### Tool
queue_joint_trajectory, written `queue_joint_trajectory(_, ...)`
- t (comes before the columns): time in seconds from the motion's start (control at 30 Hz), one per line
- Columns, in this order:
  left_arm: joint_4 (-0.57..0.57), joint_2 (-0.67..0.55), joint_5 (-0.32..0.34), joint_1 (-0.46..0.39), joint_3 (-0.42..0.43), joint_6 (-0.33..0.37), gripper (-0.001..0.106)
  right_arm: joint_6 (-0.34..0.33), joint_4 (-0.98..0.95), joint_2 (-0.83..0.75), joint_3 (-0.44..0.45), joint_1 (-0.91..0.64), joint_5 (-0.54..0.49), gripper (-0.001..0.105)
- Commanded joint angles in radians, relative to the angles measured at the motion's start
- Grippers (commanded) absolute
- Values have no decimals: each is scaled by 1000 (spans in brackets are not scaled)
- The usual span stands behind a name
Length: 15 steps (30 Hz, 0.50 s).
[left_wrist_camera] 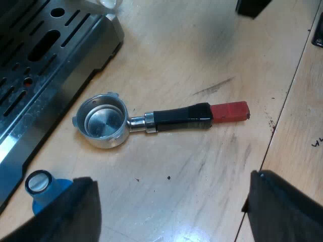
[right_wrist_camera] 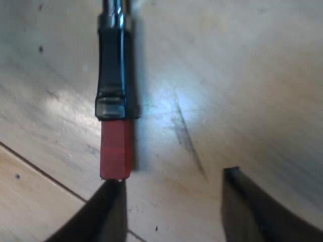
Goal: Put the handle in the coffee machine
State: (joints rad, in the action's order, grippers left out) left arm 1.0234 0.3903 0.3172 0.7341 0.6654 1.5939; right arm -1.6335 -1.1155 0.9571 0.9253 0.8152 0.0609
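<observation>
The metal holder [left_wrist_camera: 103, 121] lies flat on the wooden table, its empty round basket close to the machine's drip tray [left_wrist_camera: 45, 65]. Its dark handle [left_wrist_camera: 181, 117] ends in a red tip [left_wrist_camera: 229, 111] pointing away from the machine. My left gripper [left_wrist_camera: 171, 206] hovers above the table with its black fingers [left_wrist_camera: 282, 209] wide apart, open and empty, short of the handle. In the right wrist view the handle [right_wrist_camera: 112, 65] and red end [right_wrist_camera: 116, 148] lie just beyond my right gripper [right_wrist_camera: 171, 212], which is open, one finger [right_wrist_camera: 98, 217] nearly at the red tip.
A blue tamper [left_wrist_camera: 43, 189] stands by the drip tray's corner, close to one left finger. A seam [left_wrist_camera: 287, 106] runs between two table boards past the red end. A dark object [left_wrist_camera: 252, 6] sits at the far edge.
</observation>
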Motion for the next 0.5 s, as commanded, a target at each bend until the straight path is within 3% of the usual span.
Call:
queue_joint_trajectory(0.03, -10, 2, 1, 7, 3, -5, 63, 1, 1, 82, 8, 32, -5, 23)
queue_joint_trajectory(0.07, -10, 2, 1, 7, 3, -5, 63, 1, 3, 109, 8, 41, -5, 15)
queue_joint_trajectory(0.17, -3, 2, 1, 7, -2, -5, 63, 1, 7, 145, 8, 51, -5, 1)
queue_joint_trajectory(0.33, -3, 2, 4, 7, -43, -5, 63, 1, 19, 244, 8, 52, -2, 0)
queue_joint_trajectory(0.5, -6, 2, 88, 7, -81, -5, 63, 42, 49, 299, 8, 52, -1, 0)
